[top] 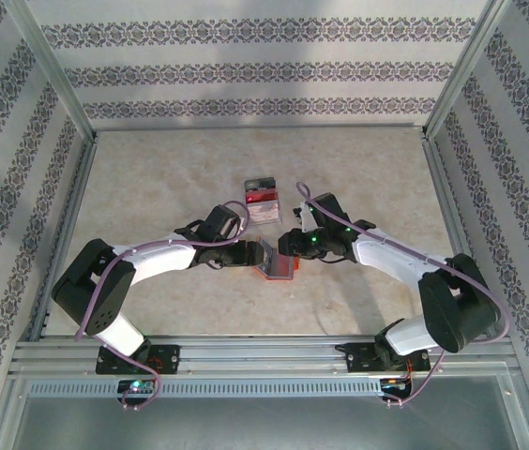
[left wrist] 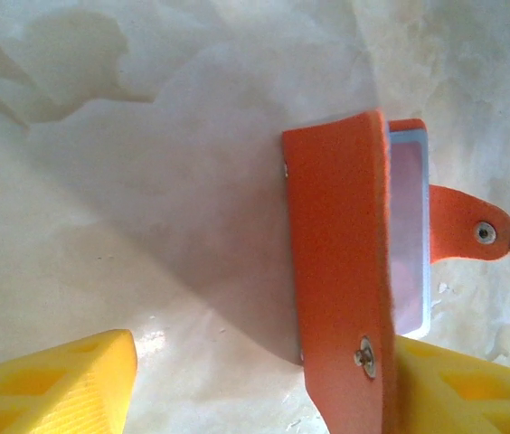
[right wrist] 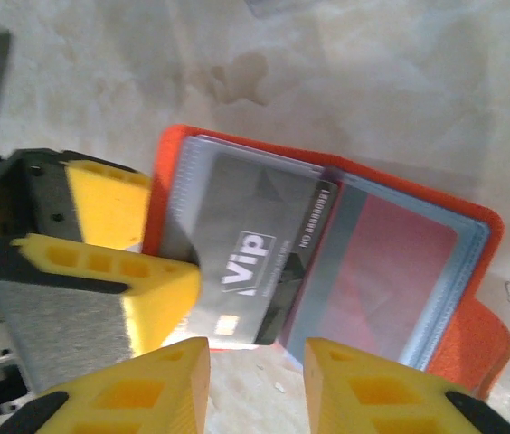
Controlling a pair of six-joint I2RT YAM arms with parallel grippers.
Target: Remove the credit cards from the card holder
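At mid-desk, between your two arms, the card holder sits open and tilted, on the near side of the clear tray with red and pale contents. Your left gripper is released; in its wrist view the orange cover stands on edge against one yellow finger; the other finger is well clear of it; the snap tab sticks out sideways. Your right gripper is likewise spread, nothing pinched; its fingers flank the lower corner of a dark grey card marked "Vip"; that card lies askew, partly out of its clear sleeve; beside it a reddish card sits under plastic. In the same view you can see the left gripper's fingers at the holder's left edge.
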